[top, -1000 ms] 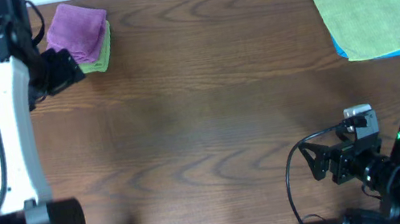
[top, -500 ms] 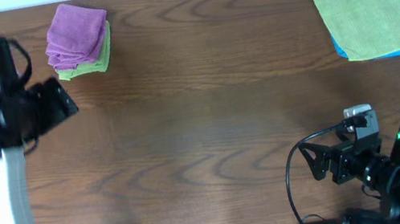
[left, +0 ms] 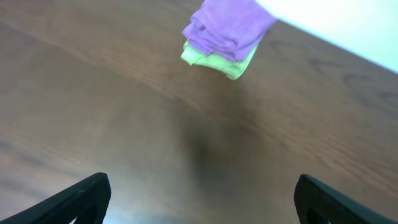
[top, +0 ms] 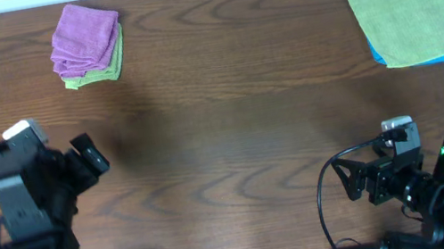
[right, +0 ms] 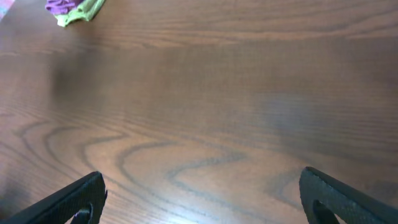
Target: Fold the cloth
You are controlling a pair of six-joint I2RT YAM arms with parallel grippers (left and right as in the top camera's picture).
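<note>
The purple cloth [top: 86, 39] lies folded in a small thick bundle at the far left of the table, on top of a folded lime-green cloth [top: 110, 68]. The left wrist view shows the same purple cloth [left: 227, 28] far ahead of the fingers. My left gripper [top: 84, 166] hangs open over bare wood near the front left, well short of the bundle. My right gripper [top: 354, 184] is open at the front right, with only bare table between its fingers [right: 68, 205]. From the right wrist, the purple cloth [right: 59, 6] is a tiny patch at the top left.
A flat lime-green square cloth [top: 414, 2] with a white tag lies at the far right on top of a blue cloth [top: 432, 58]. The table is dark brown wood [top: 232, 132]. A cable loops beside the right arm's base [top: 328, 188].
The left arm has drawn back from beside the folded bundle at the far left towards the front left edge. The bundle and the right arm have not moved.
</note>
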